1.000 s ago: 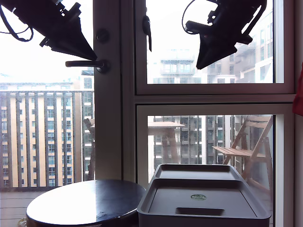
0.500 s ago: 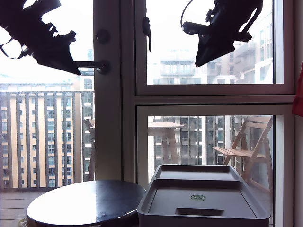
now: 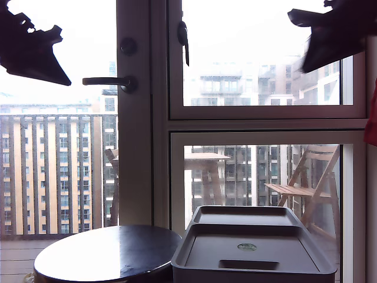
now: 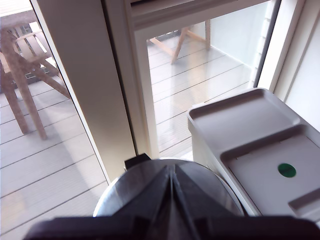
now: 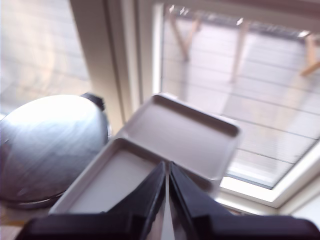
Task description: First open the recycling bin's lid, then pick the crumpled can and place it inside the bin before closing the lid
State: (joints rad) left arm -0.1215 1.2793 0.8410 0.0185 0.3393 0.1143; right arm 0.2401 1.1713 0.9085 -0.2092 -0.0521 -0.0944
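Two dark arms are seen high against the bright window in the exterior view, one at that view's upper left and one at its upper right, both well above everything below. My first gripper [image 4: 171, 192] is seen in its wrist view with the jaws pressed together, nothing held, high over the round dark can [image 4: 130, 192]. My second gripper [image 5: 167, 192] is likewise shown with its jaws closed to a thin slit and empty, high over the recycling bin [image 5: 185, 135]. The recycling bin [image 3: 194, 250] is found low in the exterior view, right of centre, just beside the round dark can [image 3: 106, 250]. The lid [image 3: 253, 253] lies flat and closed on it, its green round emblem [image 3: 247, 246] and handle slot [image 3: 240, 265] facing up. The can cannot be made out in any view.
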